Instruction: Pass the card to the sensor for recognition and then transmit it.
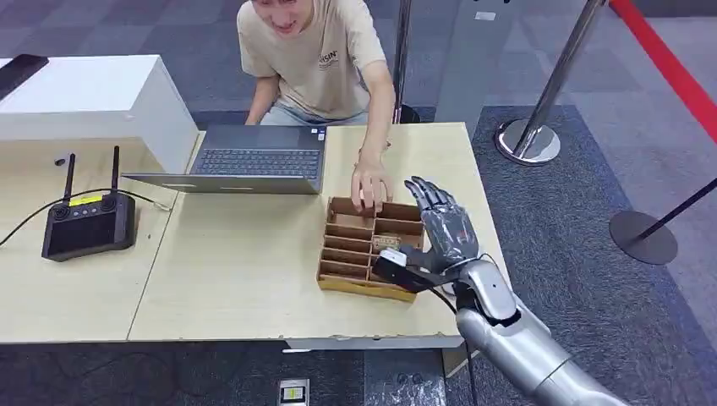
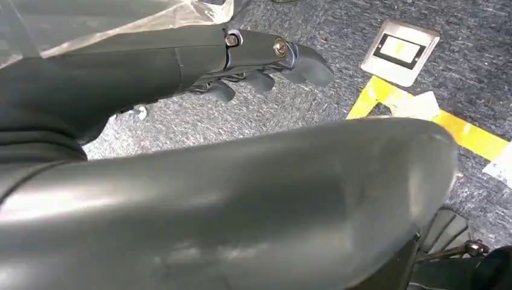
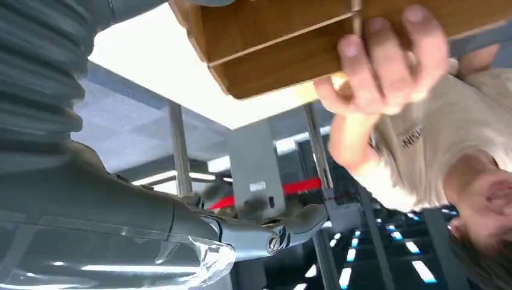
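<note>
The right hand [image 1: 441, 227] is raised over the right end of the wooden table [image 1: 245, 271], just beyond the right side of a compartmented wooden tray [image 1: 342, 254] that sits near the table's front edge. Its fingers [image 1: 427, 196] are straight and spread, pointing toward the table's far edge, and nothing lies between them. In the right wrist view the same hand [image 3: 259, 232] shows its fingers extended and apart, again with nothing in them. A person's hand [image 1: 369, 186] reaches down from the far side of the table and rests on the tray's far wall; the right wrist view shows that person's fingers [image 3: 386, 60] curled over the tray's edge [image 3: 272, 60]. A small pale card [image 1: 390, 242] appears to lie in one of the tray's right-hand compartments, close to the robot's thumb, though it is too small to make out clearly. The left hand [image 2: 265, 60] hangs over grey carpet, its fingers extended and holding nothing. An open laptop [image 1: 254, 156] stands at the table's far edge in front of the person, and a black controller with two antennas [image 1: 87, 222] lies on the adjoining table to the left.
</note>
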`<action>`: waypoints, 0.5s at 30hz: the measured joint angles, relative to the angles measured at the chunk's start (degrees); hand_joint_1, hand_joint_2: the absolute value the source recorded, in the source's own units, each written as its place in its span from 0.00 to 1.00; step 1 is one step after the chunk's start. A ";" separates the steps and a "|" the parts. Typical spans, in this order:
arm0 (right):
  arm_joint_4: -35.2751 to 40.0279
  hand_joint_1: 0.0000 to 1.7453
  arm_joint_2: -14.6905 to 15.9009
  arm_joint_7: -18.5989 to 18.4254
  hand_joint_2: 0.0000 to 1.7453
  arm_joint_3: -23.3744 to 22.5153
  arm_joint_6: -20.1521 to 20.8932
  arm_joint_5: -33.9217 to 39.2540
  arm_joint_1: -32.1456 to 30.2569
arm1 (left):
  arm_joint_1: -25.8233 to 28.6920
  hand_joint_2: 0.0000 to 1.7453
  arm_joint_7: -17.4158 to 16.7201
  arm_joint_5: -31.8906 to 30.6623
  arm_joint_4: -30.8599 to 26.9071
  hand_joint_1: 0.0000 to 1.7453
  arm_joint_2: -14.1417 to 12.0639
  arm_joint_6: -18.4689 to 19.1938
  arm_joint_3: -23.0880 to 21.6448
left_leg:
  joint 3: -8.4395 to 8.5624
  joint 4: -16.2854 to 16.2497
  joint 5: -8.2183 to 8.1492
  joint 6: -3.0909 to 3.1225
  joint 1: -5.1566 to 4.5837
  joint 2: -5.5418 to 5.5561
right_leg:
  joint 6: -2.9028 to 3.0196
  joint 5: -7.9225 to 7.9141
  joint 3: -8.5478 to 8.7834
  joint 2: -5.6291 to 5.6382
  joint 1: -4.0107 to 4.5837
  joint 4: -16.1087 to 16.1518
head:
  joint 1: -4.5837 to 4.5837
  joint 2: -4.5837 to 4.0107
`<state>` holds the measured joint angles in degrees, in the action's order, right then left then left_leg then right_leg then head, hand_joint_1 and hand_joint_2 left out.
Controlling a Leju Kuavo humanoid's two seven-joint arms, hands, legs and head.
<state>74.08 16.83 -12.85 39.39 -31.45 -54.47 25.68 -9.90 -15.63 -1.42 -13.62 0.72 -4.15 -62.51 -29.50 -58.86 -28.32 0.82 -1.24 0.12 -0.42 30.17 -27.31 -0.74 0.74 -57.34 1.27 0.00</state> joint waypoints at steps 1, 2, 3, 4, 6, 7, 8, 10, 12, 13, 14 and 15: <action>0.59 0.00 0.07 -0.09 1.00 -0.07 0.11 -0.13 0.00 | 0.00 0.00 0.00 0.00 0.00 0.00 0.00 0.00 0.02 | 0.00 0.00 0.00 0.00 0.00 0.00 | 0.00 0.00 -0.01 0.00 0.00 0.00 | 0.00 0.00; 1.24 0.00 0.24 -0.13 1.00 -0.15 0.20 -0.41 0.00 | -0.01 0.00 0.00 0.00 0.00 0.00 0.00 -0.02 0.00 | 0.00 0.00 0.00 0.00 0.00 0.00 | 0.00 0.00 -0.01 0.00 0.00 0.00 | 0.00 0.00; 1.74 0.00 0.33 -0.20 1.00 -0.26 0.41 -0.65 0.01 | -0.01 0.00 0.00 0.00 0.00 0.00 0.00 -0.09 0.00 | 0.01 0.00 0.00 0.00 0.00 0.00 | 0.00 0.00 0.00 0.00 0.00 0.00 | 0.00 0.00; 2.27 0.00 0.39 -0.24 1.00 -0.33 0.65 -0.83 0.01 | -0.01 0.00 0.00 0.00 0.00 0.00 0.00 -0.15 0.00 | 0.00 0.00 0.00 0.00 0.00 0.00 | 0.00 0.00 0.00 0.00 0.00 0.00 | 0.00 0.00; 3.02 0.00 0.66 -0.37 1.00 -0.33 0.94 -1.00 0.00 | -0.02 0.00 0.00 0.00 0.00 0.00 0.00 -0.15 0.00 | 0.00 0.00 0.00 0.00 0.00 0.00 | 0.00 0.00 0.00 0.00 0.00 0.00 | 0.00 0.00; 3.41 0.00 0.76 -0.37 1.00 -0.35 0.94 -1.14 0.00 | -0.02 0.00 0.00 0.00 0.00 0.00 0.00 -0.17 0.00 | -0.01 0.00 0.00 0.00 0.00 0.00 | 0.00 0.00 0.00 0.00 0.00 0.00 | 0.00 0.00; 3.74 0.00 0.83 -0.37 1.00 -0.35 0.96 -1.20 0.00 | -0.02 0.00 0.00 0.00 0.00 0.00 0.00 -0.17 0.00 | 0.00 0.00 0.00 0.00 0.00 0.00 | 0.00 0.00 0.00 0.00 0.00 0.00 | 0.00 -0.02; 4.37 0.06 0.96 -0.48 1.00 -0.37 1.07 -1.35 0.00 | -0.02 0.00 0.02 0.00 0.00 0.00 0.00 -0.28 0.00 | 0.00 0.00 0.00 0.00 0.00 0.00 | 0.00 0.00 0.00 0.00 0.00 0.00 | 0.00 0.00; 5.16 0.79 1.18 -0.52 1.00 -0.39 1.20 -1.00 0.00 | -0.05 0.00 0.04 0.02 0.00 0.00 0.00 -0.41 0.02 | 0.00 0.00 0.00 0.00 0.00 0.00 | 0.00 0.00 0.00 0.00 0.00 0.00 | 0.00 0.00; 5.59 0.81 1.25 -0.52 1.00 -0.41 1.31 -0.48 0.01 | -0.05 0.00 0.04 0.00 0.00 0.00 0.00 -0.50 0.02 | 0.00 0.00 0.00 0.00 0.00 0.00 | 0.00 0.00 0.00 0.00 0.00 0.00 | 0.00 0.00; 6.07 0.81 1.29 -0.52 1.00 -0.42 1.62 -0.09 0.00 | -0.07 0.00 0.04 0.00 0.00 0.00 0.00 -0.52 0.02 | 0.00 0.00 0.00 0.00 0.00 0.00 | 0.00 0.00 0.00 0.00 0.00 0.00 | 0.00 0.00; 6.47 0.80 1.33 -0.48 1.00 -0.42 1.86 0.20 0.00 | -0.08 0.00 0.06 0.00 0.00 0.00 0.00 -0.55 0.02 | -0.01 0.00 0.00 0.00 0.00 0.00 | 0.00 0.00 0.00 0.00 0.00 0.00 | 0.00 0.00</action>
<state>80.54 18.16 -13.33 38.97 -29.60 -54.27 25.68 -9.99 -15.56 -1.42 -13.62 0.72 -4.70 -62.49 -29.50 -58.86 -28.32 0.82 -1.25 0.11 -0.42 30.17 -27.31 -0.74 0.74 -57.34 1.27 0.00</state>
